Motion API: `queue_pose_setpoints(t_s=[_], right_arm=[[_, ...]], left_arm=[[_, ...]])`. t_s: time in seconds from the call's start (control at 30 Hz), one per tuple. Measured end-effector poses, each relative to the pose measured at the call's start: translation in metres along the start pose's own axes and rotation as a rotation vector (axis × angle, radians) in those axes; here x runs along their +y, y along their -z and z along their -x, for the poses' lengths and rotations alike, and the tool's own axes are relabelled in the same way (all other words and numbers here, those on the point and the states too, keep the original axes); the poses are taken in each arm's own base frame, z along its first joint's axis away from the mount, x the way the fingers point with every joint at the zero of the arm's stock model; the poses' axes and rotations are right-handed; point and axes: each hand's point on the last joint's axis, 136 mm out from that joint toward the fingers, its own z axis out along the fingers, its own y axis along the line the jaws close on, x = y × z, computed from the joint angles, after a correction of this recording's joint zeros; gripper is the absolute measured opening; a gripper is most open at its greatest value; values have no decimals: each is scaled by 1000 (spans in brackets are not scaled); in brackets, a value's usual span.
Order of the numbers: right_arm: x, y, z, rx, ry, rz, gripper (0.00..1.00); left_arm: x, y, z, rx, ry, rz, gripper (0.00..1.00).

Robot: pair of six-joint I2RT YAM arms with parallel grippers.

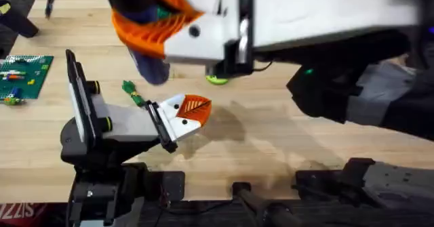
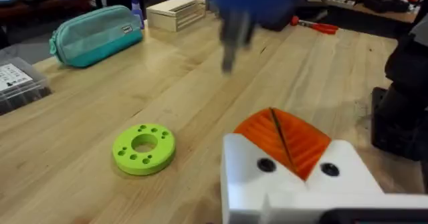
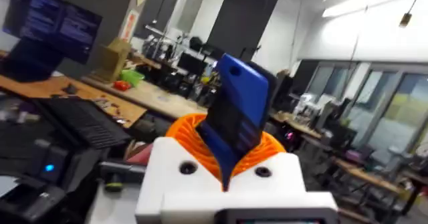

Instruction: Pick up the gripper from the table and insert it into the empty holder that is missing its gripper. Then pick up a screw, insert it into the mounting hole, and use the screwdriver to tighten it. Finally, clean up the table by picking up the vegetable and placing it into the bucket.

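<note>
My right gripper (image 1: 154,25) hangs high under the overhead camera, shut on the blue handle of the screwdriver (image 1: 150,66). In the right wrist view the handle (image 3: 237,103) stands up between the orange pads (image 3: 187,134). My left gripper (image 1: 195,110) is low over the table's middle, its orange pads (image 2: 297,140) pressed together with nothing seen between them. The vegetable (image 1: 132,92), slim with a green leafy end, lies on the wood just left of the left gripper. The loose gripper, the holder, the screw and the bucket are out of view.
A lime-green ring (image 2: 144,147) with holes lies ahead of my left gripper, partly under the right arm (image 1: 217,79). A green baseplate (image 1: 26,74) sits at the table's left edge. A teal pouch (image 2: 93,31), a wooden box (image 2: 175,13) and a clear case (image 2: 17,83) stand farther off.
</note>
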Motion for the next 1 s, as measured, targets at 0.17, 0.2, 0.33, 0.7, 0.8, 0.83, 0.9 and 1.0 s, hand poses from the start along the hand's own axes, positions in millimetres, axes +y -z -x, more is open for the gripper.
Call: queue_pose_setpoints(t_s=[0.17,0.2,0.33,0.7,0.8,0.83,0.9,1.0], right_arm=[[-18,-1,12,-1,25,-24,10],[-22,0,9,16,19,-24,10],[-38,3,-12,146,-26,-21,10],[-85,119,-141,879,130,-119,10],[-106,163,-162,1085,281,-142,10],[-112,177,-170,1153,329,-137,10],[-124,204,-185,1270,412,-117,10],[-136,243,-213,1426,504,-46,10]], left_arm=[[0,0,0,0,-2,1,13],[0,0,0,0,-2,1,13],[1,0,0,0,-3,4,13],[1,0,0,0,-3,5,13],[1,0,0,0,-3,5,13],[1,0,0,0,-3,5,13],[1,0,0,0,-3,5,13],[1,0,0,0,-3,5,13]])
